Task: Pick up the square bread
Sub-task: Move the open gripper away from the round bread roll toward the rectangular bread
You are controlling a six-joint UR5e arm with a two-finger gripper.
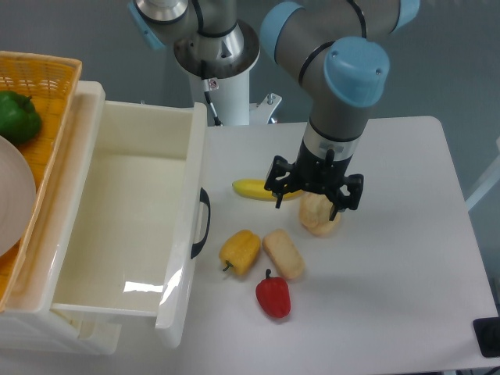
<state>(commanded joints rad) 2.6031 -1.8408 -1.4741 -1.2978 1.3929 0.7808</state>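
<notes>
Orange basket [55,86] at far left w/ a green pepper [17,116] in it, then a white bin [125,226] w/ dark handle. On the white surface [406,266]: yellow pepper [240,251], just beside it on its right the square bread [283,254], lying diagonal; red pepper [273,296] right below both. Banana [262,190] sits behind, partly under the tool. Fingers [314,205] hang over the rounder bun [320,215], up and right of the square bread, not touching it; they're spread open. Open room to the right and front; surface edge well off at right.
</notes>
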